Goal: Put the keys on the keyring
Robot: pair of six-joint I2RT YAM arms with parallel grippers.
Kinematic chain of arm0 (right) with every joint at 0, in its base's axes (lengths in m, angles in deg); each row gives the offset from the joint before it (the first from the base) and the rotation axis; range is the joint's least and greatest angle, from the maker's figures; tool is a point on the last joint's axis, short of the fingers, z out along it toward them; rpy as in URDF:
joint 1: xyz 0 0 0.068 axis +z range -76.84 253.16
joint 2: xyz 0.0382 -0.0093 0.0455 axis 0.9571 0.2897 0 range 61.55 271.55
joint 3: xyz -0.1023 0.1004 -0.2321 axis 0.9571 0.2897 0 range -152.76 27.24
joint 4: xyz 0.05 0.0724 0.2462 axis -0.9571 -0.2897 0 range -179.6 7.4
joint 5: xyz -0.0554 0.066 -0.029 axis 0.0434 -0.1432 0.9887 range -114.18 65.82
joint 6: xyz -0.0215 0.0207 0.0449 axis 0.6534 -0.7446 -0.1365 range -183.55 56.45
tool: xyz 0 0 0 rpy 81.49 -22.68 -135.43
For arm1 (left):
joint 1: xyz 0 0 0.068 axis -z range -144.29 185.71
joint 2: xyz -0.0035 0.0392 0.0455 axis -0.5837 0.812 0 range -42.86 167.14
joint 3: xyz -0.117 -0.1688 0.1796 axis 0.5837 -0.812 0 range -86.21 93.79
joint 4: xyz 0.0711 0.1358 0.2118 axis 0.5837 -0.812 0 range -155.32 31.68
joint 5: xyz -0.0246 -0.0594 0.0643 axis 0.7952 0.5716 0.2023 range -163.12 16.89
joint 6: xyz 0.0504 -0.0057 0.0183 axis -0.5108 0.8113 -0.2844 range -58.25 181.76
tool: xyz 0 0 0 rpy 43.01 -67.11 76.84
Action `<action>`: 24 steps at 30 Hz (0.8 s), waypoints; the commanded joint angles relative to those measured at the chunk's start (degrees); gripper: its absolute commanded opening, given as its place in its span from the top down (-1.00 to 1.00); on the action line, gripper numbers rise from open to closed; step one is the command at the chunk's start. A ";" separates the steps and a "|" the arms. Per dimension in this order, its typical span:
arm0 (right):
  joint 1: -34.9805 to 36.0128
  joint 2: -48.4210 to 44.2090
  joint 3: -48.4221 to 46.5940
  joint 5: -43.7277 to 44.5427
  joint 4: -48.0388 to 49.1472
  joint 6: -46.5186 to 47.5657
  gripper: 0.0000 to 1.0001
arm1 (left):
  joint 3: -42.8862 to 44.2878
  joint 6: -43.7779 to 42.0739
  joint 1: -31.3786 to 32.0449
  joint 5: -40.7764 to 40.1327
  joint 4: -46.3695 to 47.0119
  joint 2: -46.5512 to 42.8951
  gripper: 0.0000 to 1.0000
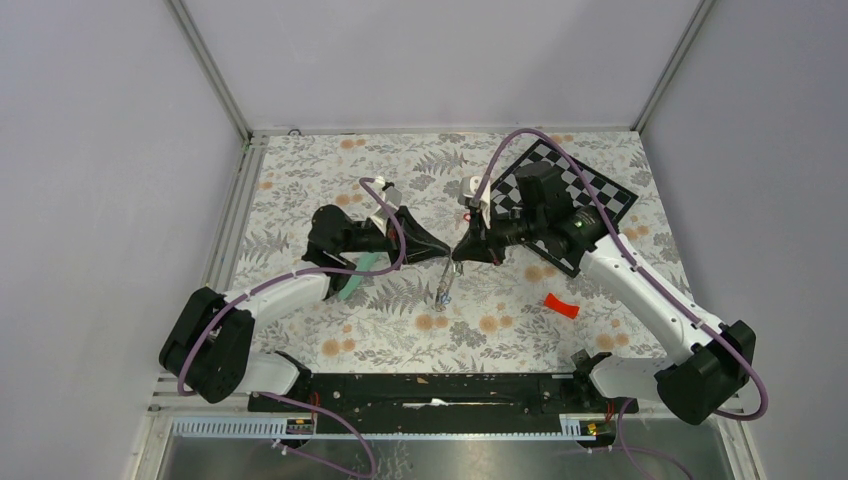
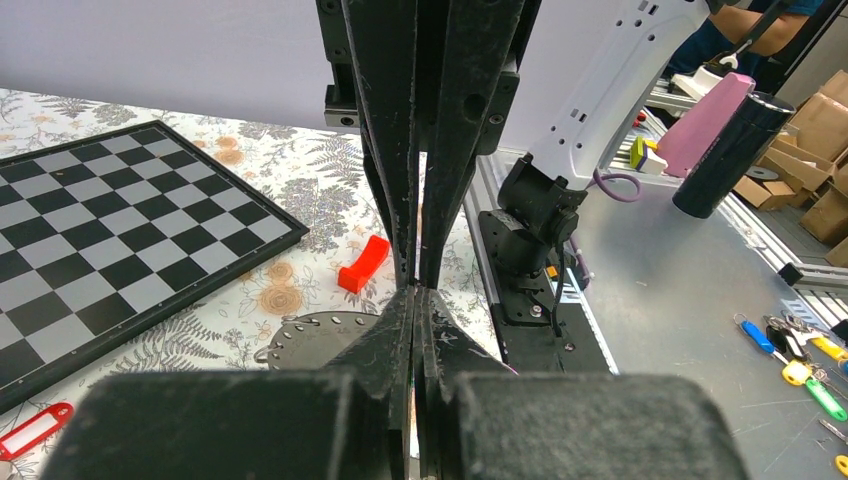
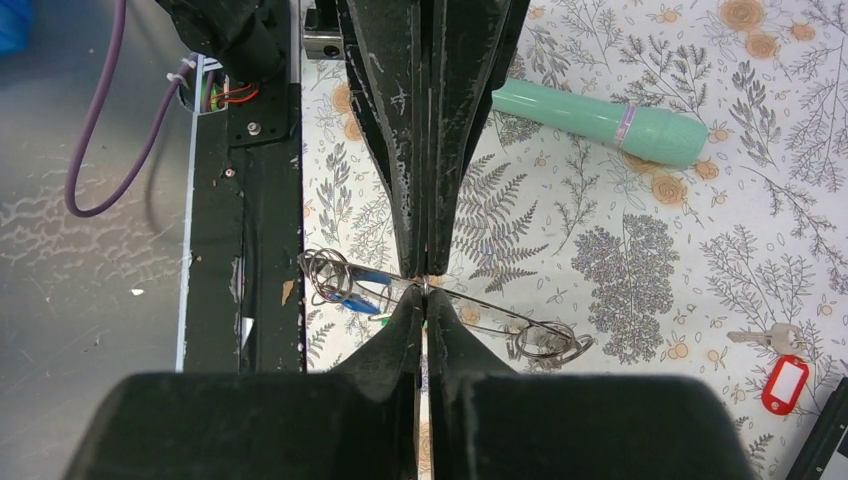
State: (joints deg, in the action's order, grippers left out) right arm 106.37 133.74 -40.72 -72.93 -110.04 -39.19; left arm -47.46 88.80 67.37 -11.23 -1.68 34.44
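The keyring [image 1: 443, 288] is a flat grey disc with small holes round its rim, hanging between my two grippers above the mat. It shows face-on in the left wrist view [image 2: 300, 345] and edge-on in the right wrist view [image 3: 490, 311]. My left gripper [image 1: 447, 253] [image 2: 415, 292] and right gripper [image 1: 460, 252] [image 3: 425, 288] are both shut, tip to tip, at the ring's edge. Blue-tagged keys [image 3: 365, 290] hang on small wire rings at one end of the keyring. A red-tagged key [image 3: 785, 383] [image 2: 35, 430] lies loose on the mat.
A chessboard [image 1: 570, 190] lies at the back right under the right arm. A curved red plastic piece [image 1: 562, 305] [image 2: 363, 264] lies right of centre. A mint-green tube [image 3: 600, 120] lies under the left arm. Several coloured-tag keys [image 2: 790, 350] lie on the metal bench off the mat.
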 commanded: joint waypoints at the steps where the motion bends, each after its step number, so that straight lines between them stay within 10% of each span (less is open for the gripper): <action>1: -0.21 -0.17 -1.53 -0.50 -0.27 2.30 1.00 | -0.17 -0.46 -0.39 -1.67 3.88 -1.20 1.00; 5: -0.05 0.05 -4.24 3.70 -5.69 6.42 1.00 | 1.85 -6.45 -0.80 -0.80 -2.10 -1.67 0.98; 13: 1.34 4.60 -12.09 10.55 -17.35 9.82 1.00 | 16.71 -37.24 -0.72 2.17 -41.97 0.51 -0.03; 24: 2.28 7.04 -15.57 13.37 -19.89 9.83 1.00 | 18.75 -39.41 1.61 3.29 -44.37 3.45 0.02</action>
State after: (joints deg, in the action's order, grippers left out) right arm 107.88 140.34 -52.66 -60.17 -128.73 -30.12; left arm -30.33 51.89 67.94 -9.87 -45.30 36.95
